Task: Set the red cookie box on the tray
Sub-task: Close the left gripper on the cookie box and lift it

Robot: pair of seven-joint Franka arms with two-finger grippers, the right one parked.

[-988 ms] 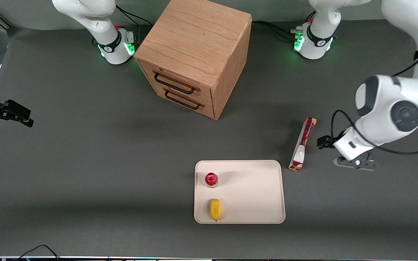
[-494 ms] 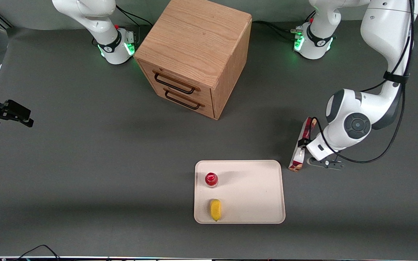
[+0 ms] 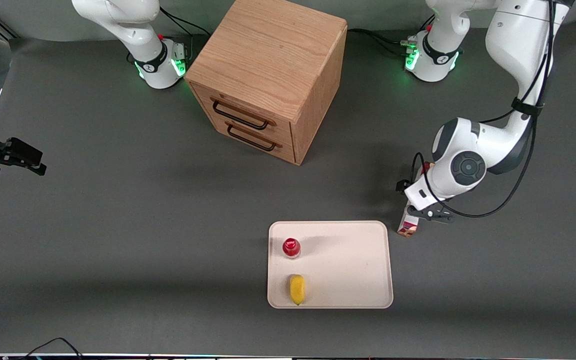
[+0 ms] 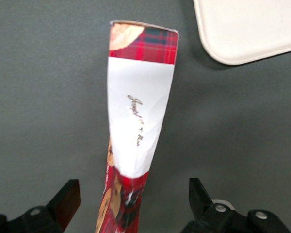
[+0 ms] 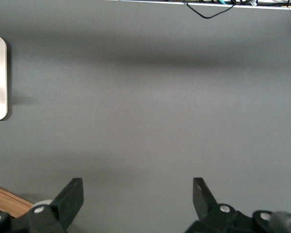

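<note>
The red cookie box (image 4: 140, 116) lies on the table mat beside the tray (image 3: 348, 260), close to the tray corner (image 4: 247, 29) but apart from it. It is a long carton with red tartan, a white patch and brown cookie prints. My left gripper (image 4: 134, 204) hangs open over the box, one finger (image 4: 68, 199) on each long side, neither touching it. In the front view the gripper (image 3: 416, 204) and wrist cover most of the box; only the end (image 3: 408, 228) nearest the camera and a bit of the far end show.
A red-capped bottle (image 3: 291, 247) and a yellow fruit (image 3: 297, 289) sit on the tray's edge toward the parked arm. A wooden two-drawer cabinet (image 3: 268, 75) stands farther from the camera, mid-table.
The left arm has swung in from the working arm's end of the table, and its gripper now straddles the box. The box has not moved.
</note>
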